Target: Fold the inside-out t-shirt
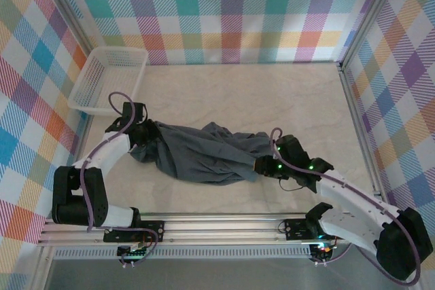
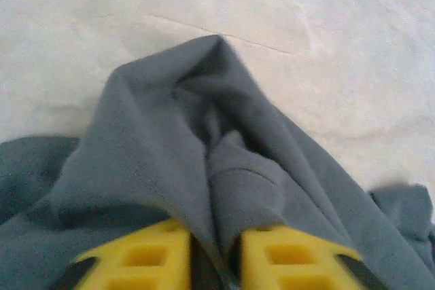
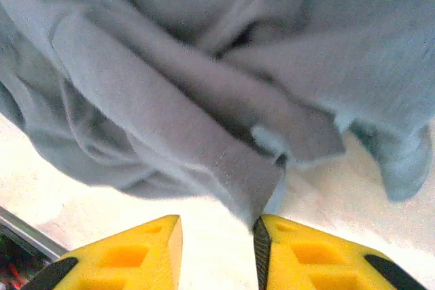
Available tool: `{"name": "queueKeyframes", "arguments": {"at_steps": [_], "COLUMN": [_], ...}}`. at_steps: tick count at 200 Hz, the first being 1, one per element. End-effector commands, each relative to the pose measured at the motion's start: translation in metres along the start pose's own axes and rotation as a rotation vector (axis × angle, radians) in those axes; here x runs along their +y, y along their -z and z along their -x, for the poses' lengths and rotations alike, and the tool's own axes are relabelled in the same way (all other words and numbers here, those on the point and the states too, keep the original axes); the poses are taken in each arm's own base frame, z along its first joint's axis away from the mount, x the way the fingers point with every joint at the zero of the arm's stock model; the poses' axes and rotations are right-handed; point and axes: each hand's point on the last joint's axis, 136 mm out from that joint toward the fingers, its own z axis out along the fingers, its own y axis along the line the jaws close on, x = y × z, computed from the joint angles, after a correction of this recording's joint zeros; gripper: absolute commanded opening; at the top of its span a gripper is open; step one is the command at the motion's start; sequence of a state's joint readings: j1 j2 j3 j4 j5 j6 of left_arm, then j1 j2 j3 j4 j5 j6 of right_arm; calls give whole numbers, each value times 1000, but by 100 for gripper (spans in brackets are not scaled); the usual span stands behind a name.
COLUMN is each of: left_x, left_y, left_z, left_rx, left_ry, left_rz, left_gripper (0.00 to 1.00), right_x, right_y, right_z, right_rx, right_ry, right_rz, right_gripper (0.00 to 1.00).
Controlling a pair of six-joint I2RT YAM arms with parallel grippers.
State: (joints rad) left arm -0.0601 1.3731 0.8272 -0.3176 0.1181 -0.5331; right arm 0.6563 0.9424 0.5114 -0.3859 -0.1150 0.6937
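**Slate blue-grey short-sleeved t-shirt of soft wrinkled fabric point(image 1: 204, 155) — bunched, long axis crosswise**

Location: middle of the pale, marbled table point(image 1: 224, 93), nearer the arm bases than the far wall. It is well apart from the white plastic mesh basket point(image 1: 112, 79) in the far left corner.

Form: a rumpled, elongated heap, not spread flat. Its long axis runs left to right, the right end lying slightly nearer the bases.

Left gripper point(image 1: 139, 132): at the heap's left end, touching it. In the left wrist view the yellow fingers point(image 2: 143, 256) of the left gripper point(image 2: 214, 239) stand close together. A ridge of cloth runs down into the narrow gap, so it reads as a pinch on a fold.

Right gripper point(image 1: 262, 166): at the heap's right end. In the right wrist view the right gripper point(image 3: 217, 225) has its jaws parted with bare table between them. It holds nothing, though a stitched hem corner point(image 3: 258, 188) hangs just at one fingertip.

Judgement: the cloth lies straight ahead of each gripper, one arm per end. Spreading would mean drawing the ends apart along that axis — the right side needs a hold first.
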Motion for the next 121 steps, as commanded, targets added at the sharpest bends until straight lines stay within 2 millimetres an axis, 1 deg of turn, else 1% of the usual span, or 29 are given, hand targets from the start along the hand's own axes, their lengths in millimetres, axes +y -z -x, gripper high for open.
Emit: {"name": "queueKeyframes", "arguments": {"at_steps": [1, 10, 24, 34, 41, 53, 64, 70, 81, 87, 95, 102, 111, 121], "left_x": [-15, -15, -17, -15, -13, -11, -11, -12, -12, -10, -9, -9, -10, -12], "left_y": [30, 41, 56, 62, 64, 64, 62, 60, 57, 56, 53, 51, 49, 47], "left_z": [6, 2, -11, -23, -31, -46, -60, -66, -75, -78, -81, -83, -84, -84], "left_rx": [-52, -63, -59, -47, -34, 2, 36, 51, 68, 72, 80, 88, 95, 99], "left_ry": [-15, -19, -52, -81, -95, -113, -125, -134, -155, -162, -170, -172, -174, -175], "left_rz": [-88, -93, -95, -72, -58, -51, -52, -54, -45, -35, -26, -20, -23, -28], "left_gripper": [38, 41, 43, 44, 44, 45, 45, 45, 46, 46, 46, 46, 46, 46], "right_x": [-6, -2, 2, 4, 2, -1, 2, 2, -5, -7, -5, -4, -6, -8], "right_y": [1, 0, -7, -12, -17, -21, -27, -32, -37, -38, -41, -43, -44, -45], "right_z": [-22, -25, -30, -31, -31, -24, -21, -20, -16, -14, -13, -13, -14, -16], "right_rx": [38, 34, 48, 64, 71, 72, 88, 100, 104, 102, 108, 117, 137, 165], "right_ry": [159, 232, 347, 425, 488, 591, 681, 711, 727, 729, 745, 754, 755, 755], "right_rz": [-104, -138, -209, -282, -358, -511, -599, -635, -714, -744, -748, -750, -773, -803], "right_gripper": [36, 36, 35, 35, 35, 35, 36, 37, 40, 42, 44, 47, 51, 54]}}
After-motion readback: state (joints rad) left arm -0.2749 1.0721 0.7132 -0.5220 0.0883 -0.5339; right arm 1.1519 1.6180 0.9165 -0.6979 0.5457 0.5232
